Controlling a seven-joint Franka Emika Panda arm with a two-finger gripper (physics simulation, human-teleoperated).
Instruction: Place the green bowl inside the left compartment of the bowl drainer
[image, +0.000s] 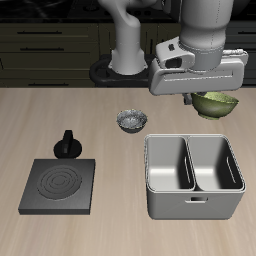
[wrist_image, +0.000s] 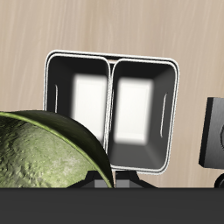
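From the exterior view, the gripper (image: 207, 97) is holding the round olive bowl (image: 215, 103) aloft, behind the grey, round-cornered metal drainer (image: 194, 205). In the wrist view, the bowl's (wrist_image: 48, 156) mottled inside is at the lower left, covering only part of the drainer's (wrist_image: 112, 61) left well; the arm is reaching downward.

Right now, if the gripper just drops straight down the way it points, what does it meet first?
Probably bare table just behind the bowl drainer, not a well. The gripper holds the green bowl behind the drainer's back rim, though depth is unclear.
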